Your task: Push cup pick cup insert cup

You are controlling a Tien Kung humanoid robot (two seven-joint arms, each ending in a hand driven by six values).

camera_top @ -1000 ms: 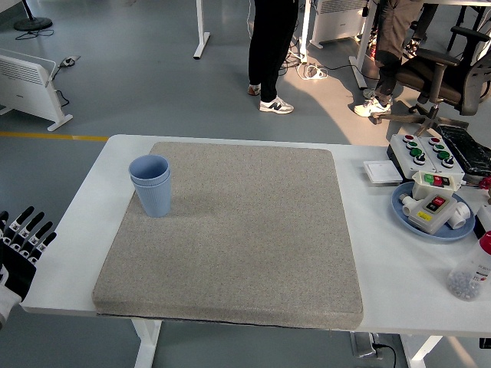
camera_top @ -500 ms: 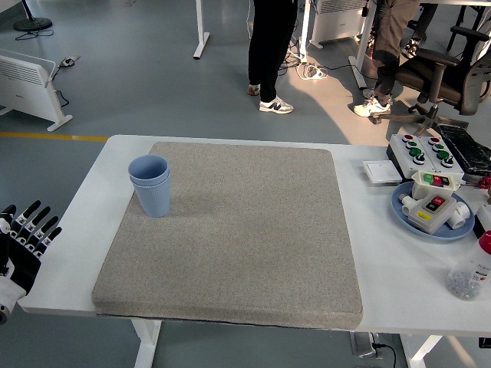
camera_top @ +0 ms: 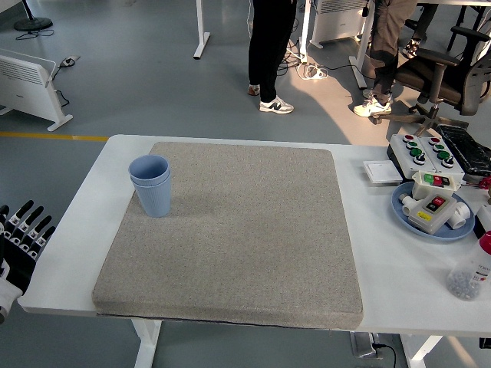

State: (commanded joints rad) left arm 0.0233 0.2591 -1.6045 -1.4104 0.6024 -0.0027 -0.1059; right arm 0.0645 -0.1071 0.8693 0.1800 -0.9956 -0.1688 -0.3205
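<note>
Two blue cups (camera_top: 152, 185) stand nested one inside the other, upright, at the far left of the grey mat (camera_top: 238, 238). My left hand (camera_top: 21, 238) hangs off the table's left edge, low in the picture, well away from the cups. Its fingers (camera_top: 29, 222) are spread and hold nothing. My right hand is out of view.
At the right of the white table (camera_top: 73, 245) are a blue plate (camera_top: 406, 217) with a button box, a control panel (camera_top: 426, 151), a small white box (camera_top: 381, 172) and a clear bottle (camera_top: 469, 272). People stand on the floor beyond the table, near an office chair.
My left hand has shifted slightly at the table's left edge. The cups have not moved.
</note>
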